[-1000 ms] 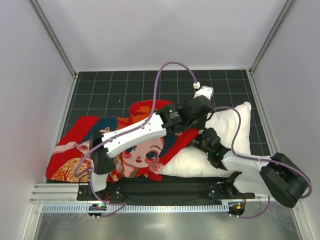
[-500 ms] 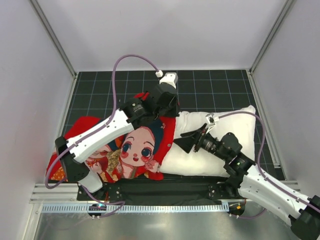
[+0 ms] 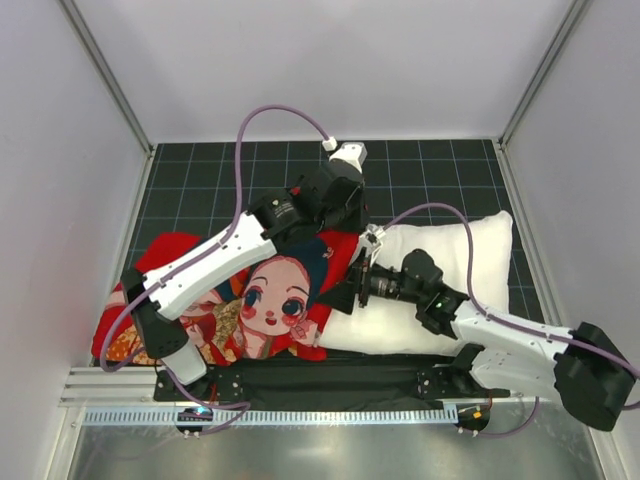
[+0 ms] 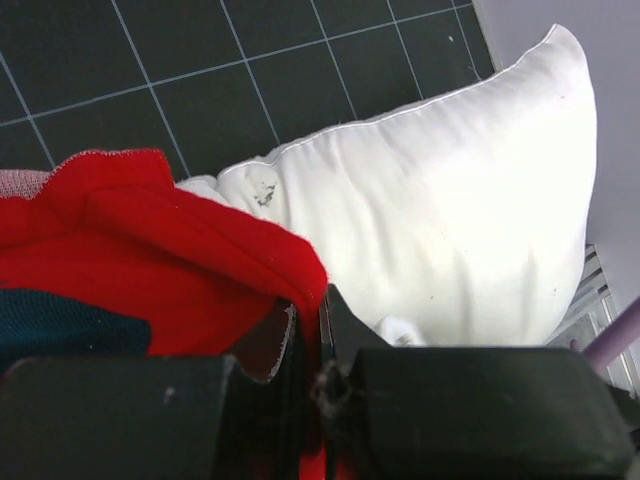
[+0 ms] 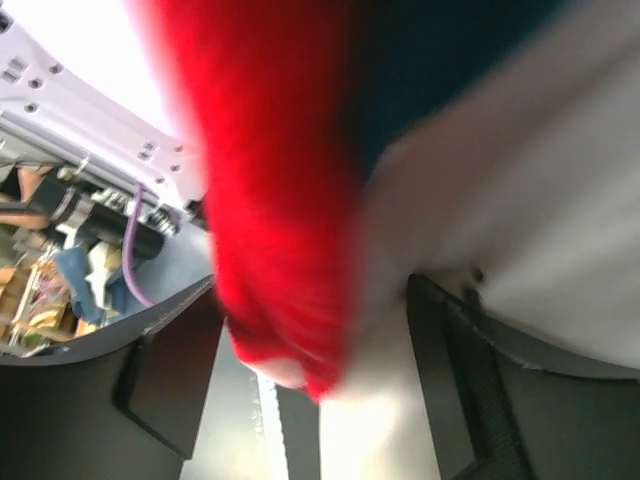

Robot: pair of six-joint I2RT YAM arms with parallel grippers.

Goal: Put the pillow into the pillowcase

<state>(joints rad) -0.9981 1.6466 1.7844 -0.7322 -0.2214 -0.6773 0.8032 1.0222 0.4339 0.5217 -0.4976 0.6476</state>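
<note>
Red cloth nearest: the case (image 3: pixel 265 300) lies on the near-left of the counter (image 3: pixel 420 170), cartoon face up, mouth facing rt toward the pillow (image 3: pixel 450 265). The pillow lies just beside it on the rt, its left end tucked a little under the raised hem; most of it is outside.

At that mouth the rt pincer (image 3: pixel 352 275) has its jaws apart, red hem hanging between them, gripping nothing. Its wrist view is blurred.

Farther back, the left pincer (image 4: pixel 318 325) is clamped on the case's upper hem, lifting it over the pillow's corner.

My read: step = widen the mouth & feed the pillow in. To do it well:
- Left shd hold the hem high & taut.
- Rt shd take one layer only, the lower hem or the pillow's near corner.
- Corners shd go in one at a time so nothing bunches.

Writing: none legible. A small grey mark (image 4: pixel 264 192) sits on the pillow's corner, too small to read.
</note>
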